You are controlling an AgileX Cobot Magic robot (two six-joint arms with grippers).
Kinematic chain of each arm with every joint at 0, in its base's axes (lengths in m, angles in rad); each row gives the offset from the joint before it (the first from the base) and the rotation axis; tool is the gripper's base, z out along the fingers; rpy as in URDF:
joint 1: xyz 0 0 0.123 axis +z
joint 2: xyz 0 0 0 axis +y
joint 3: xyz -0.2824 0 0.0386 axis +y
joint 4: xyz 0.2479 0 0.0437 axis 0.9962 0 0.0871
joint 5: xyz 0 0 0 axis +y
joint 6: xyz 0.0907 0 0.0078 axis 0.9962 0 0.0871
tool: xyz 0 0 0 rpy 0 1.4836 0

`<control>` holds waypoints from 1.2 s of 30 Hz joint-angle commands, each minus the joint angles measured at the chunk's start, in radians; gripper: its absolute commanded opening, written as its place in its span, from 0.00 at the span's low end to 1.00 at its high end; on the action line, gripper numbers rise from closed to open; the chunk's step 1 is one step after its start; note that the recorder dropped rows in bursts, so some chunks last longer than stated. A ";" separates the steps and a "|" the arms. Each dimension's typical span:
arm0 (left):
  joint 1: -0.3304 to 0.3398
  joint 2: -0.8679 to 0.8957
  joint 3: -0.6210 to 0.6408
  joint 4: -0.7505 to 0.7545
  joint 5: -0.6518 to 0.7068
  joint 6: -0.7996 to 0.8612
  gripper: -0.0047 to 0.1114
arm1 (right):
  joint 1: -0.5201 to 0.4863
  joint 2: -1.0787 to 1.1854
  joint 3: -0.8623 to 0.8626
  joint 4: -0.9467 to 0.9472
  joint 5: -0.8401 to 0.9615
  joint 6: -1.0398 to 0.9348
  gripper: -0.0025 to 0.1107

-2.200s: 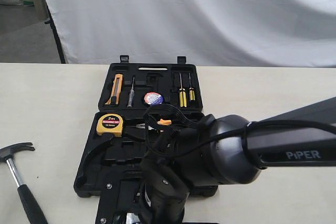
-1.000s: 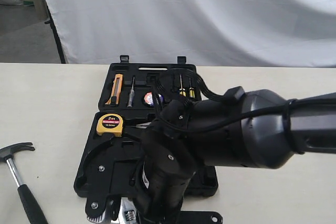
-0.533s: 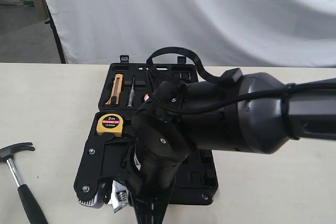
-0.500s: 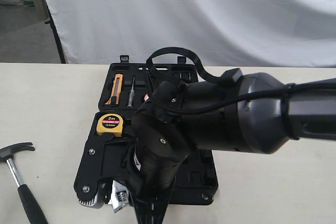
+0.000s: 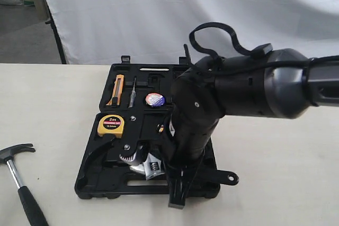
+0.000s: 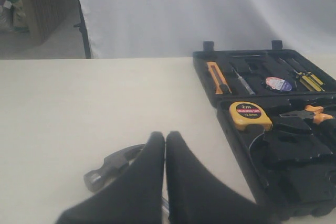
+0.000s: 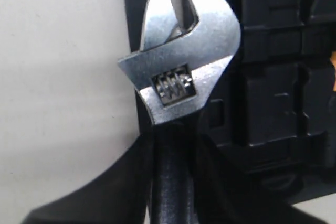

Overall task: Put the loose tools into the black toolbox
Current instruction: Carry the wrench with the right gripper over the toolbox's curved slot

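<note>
The black toolbox [image 5: 89, 179] lies open mid-table, with the small tape roll [image 5: 154, 99] resting in its far half. My right gripper [image 5: 174, 164] is shut on the black handle of the adjustable wrench [image 5: 150, 167], whose silver head hangs over the near half. In the right wrist view the wrench head [image 7: 178, 61] overlaps the toolbox edge [image 7: 273, 93], with the gripper [image 7: 173, 148] clamped on the handle. The claw hammer [image 5: 17, 179] lies on the table left of the box. My left gripper [image 6: 165, 136] is shut and empty well above the table, short of the hammer head [image 6: 111, 165].
A yellow tape measure [image 5: 110, 125] sits in the near half's far-left corner, with orange-handled pliers [image 6: 310, 113] beside it. A utility knife [image 5: 116, 89] and screwdrivers [image 5: 186, 95] fill the far half. A white backdrop stands behind the table.
My right arm swung from the table's near edge up and right, carrying the wrench from in front of the box to over its near half. The hammer has not moved.
</note>
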State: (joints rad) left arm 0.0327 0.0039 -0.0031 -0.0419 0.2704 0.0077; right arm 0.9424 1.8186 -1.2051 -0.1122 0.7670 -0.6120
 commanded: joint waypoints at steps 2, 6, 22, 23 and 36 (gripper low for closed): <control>-0.008 -0.004 0.003 0.005 -0.002 -0.008 0.05 | -0.055 -0.014 -0.008 0.018 -0.060 -0.062 0.02; -0.008 -0.004 0.003 0.005 -0.002 -0.008 0.05 | -0.057 -0.008 -0.015 0.021 -0.113 -0.108 0.02; -0.008 -0.004 0.003 0.005 -0.002 -0.008 0.05 | -0.057 0.253 -0.320 0.021 -0.062 -0.175 0.02; -0.008 -0.004 0.003 0.005 -0.002 -0.008 0.05 | -0.057 0.274 -0.344 0.016 -0.049 -0.182 0.02; -0.008 -0.004 0.003 0.005 -0.002 -0.008 0.05 | -0.076 0.399 -0.472 0.001 0.035 -0.226 0.02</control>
State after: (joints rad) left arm 0.0327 0.0039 -0.0031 -0.0419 0.2704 0.0077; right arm 0.8874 2.2157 -1.6672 -0.0984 0.7912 -0.8284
